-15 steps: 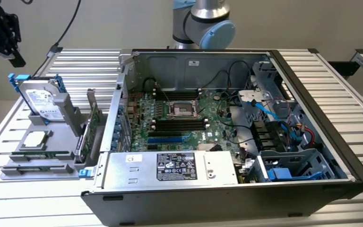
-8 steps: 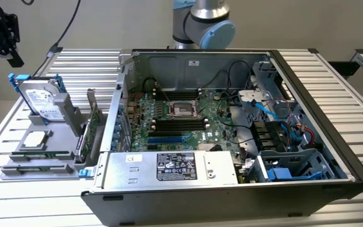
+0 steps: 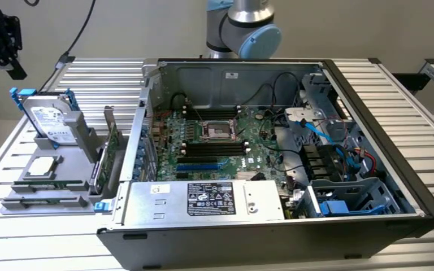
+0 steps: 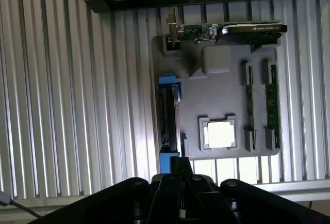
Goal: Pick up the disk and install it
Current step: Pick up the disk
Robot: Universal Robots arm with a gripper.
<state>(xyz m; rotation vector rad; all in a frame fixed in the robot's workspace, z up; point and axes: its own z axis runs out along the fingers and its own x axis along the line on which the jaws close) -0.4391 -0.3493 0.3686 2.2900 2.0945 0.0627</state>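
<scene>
Exterior view: my gripper [image 3: 15, 68] [image 4: 181, 164] hangs in the air, black, holding nothing. In the wrist view its tips sit drawn together with no gap between them.

The disk [image 3: 50, 121] [image 4: 169, 121], a flat silver rectangular hard drive with a white label in a blue plastic carrier, is below my gripper and well apart from it. It stands on edge, leaning slightly, in a slot of the grey plastic fixture tray [image 3: 21, 206] [image 4: 216, 100]. From the wrist camera I see it edge-on, with a blue carrier end showing at each end of the slot. Nothing touches it but the tray.

Also on the tray, farther from my gripper than the disk:
- a small square silver CPU chip [image 3: 40, 165] [image 4: 218, 133], lying flat in a square nest just beside the disk;
- two narrow green memory cards [image 3: 47, 184] [image 4: 272, 105], set on edge in parallel slots beyond the chip;
- a long green expansion card with a metal bracket [image 3: 111, 149] [image 4: 232, 29], upright at the tray's edge nearest the computer.

The open black and grey tower computer case [image 3: 398, 164] lies on its side beyond the tray, on the exterior view's right of my gripper. Its green motherboard [image 3: 217, 144] is exposed, and a grey drive cage [image 3: 352, 195] sits in the corner far from me.

Tray and case both rest on the ribbed aluminium table [image 3: 21, 248] [image 4: 62, 105].
</scene>
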